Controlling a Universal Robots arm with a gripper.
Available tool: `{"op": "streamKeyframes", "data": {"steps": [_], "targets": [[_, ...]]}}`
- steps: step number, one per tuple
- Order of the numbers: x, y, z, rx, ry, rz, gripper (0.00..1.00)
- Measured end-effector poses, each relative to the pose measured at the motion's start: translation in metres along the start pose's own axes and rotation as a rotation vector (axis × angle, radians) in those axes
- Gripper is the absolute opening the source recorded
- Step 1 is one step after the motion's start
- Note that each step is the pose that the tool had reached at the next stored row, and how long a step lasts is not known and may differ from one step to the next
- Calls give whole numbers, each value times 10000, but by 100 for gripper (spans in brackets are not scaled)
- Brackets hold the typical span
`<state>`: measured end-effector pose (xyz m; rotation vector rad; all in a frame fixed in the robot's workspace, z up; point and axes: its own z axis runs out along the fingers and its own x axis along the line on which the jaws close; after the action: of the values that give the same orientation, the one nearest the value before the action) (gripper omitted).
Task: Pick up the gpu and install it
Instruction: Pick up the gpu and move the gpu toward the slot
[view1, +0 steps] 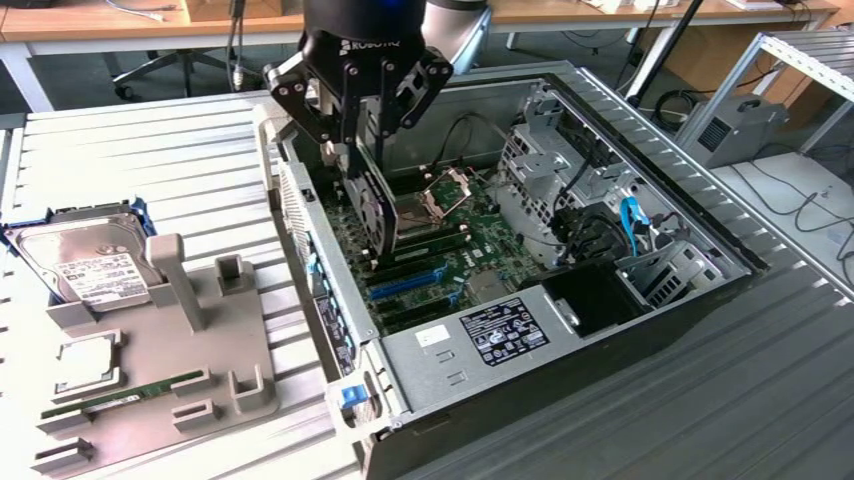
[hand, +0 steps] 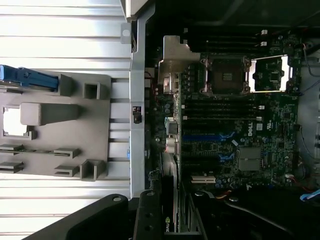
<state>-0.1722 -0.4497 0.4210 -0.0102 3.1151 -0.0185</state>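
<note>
- Slatted metal surface (view1: 160, 150) carries everything.
- Open computer case (view1: 667, 170) lies on its side toward the exterior view's right. The green motherboard (view1: 494, 240) is exposed inside, and its processor socket (hand: 225, 75) is unlatched.
- Grey fixture tray (view1: 200, 350) sits just beside the case, on the exterior view's left.
- Black end effector (view1: 358, 145) hangs over the case's rear end, fingers pressed together on the top edge of the gpu (view1: 375, 210).
- The gpu is held on edge, upright, inside the case opening. Its lower edge is close over the board, near the blue slots (view1: 404, 285). Cannot tell whether it touches them.
- On the tray:
  - silver hard drive (view1: 87, 265) at the far end
  - square processor chip (view1: 87, 360) below it
  - narrow green RAM stick (view1: 127, 392) nearest the tray's front edge
</note>
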Motion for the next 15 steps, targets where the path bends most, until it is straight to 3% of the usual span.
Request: {"op": "streamKeyframes", "data": {"steps": [15], "targets": [[-157, -1, 7, 0, 0, 1, 26]]}}
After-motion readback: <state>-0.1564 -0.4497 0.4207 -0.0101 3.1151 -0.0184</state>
